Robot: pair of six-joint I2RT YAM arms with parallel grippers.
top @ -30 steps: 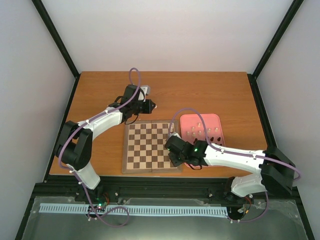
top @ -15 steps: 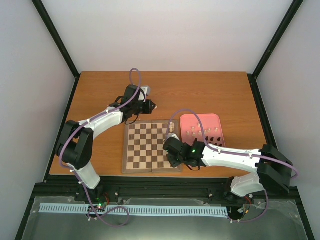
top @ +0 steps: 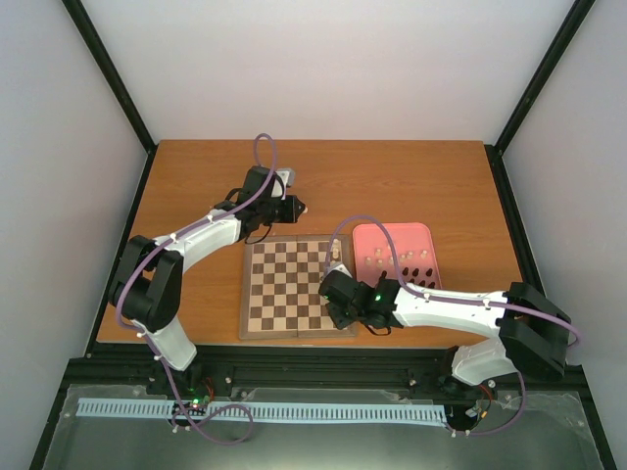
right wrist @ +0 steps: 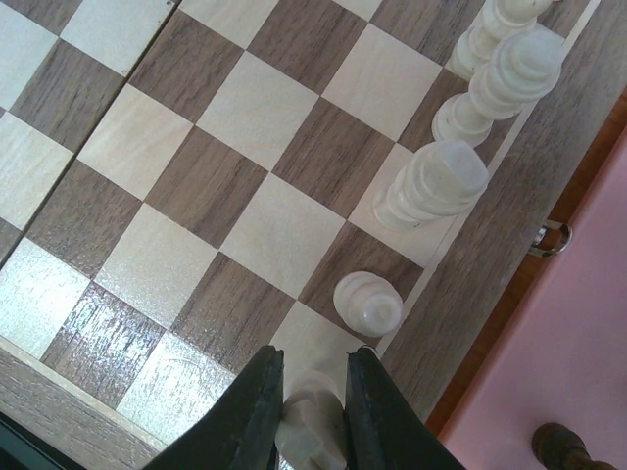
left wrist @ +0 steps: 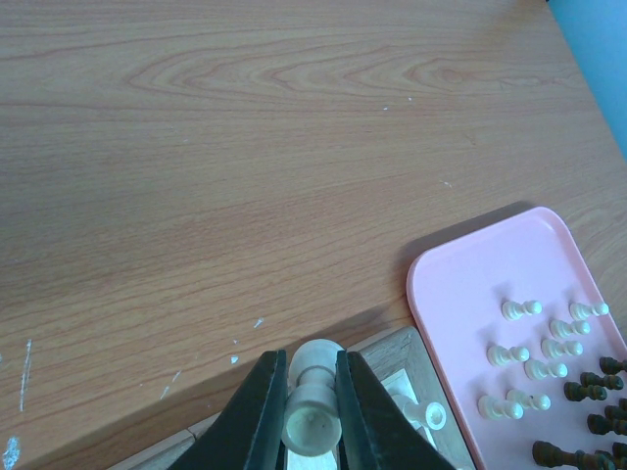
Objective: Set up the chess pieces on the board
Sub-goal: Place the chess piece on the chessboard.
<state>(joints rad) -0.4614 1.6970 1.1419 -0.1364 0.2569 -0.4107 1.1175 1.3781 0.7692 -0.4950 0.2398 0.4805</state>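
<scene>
The board [top: 279,286] lies on the table in front of both arms. My left gripper [top: 300,208] hovers just past the board's far edge, shut on a cream chess piece [left wrist: 313,416], which is held lying between the fingers [left wrist: 257,411]. My right gripper [top: 336,311] is low over the board's near right corner [right wrist: 245,108], shut on another cream piece [right wrist: 312,433] above a light square. Several cream pieces [right wrist: 367,302] stand along the board's right edge column. More cream pieces [left wrist: 519,309] and dark pieces [left wrist: 578,392] lie on the pink tray [top: 388,229].
The pink tray [left wrist: 460,284] sits right of the board, almost touching its border [right wrist: 509,245]. A dark piece [right wrist: 560,446] lies on the tray near my right gripper. Bare wooden table [left wrist: 245,147] stretches beyond the board. Black frame posts stand at the table's edges.
My right arm has slid a little to the left over the board's near right corner with its piece. The left arm has not moved.
</scene>
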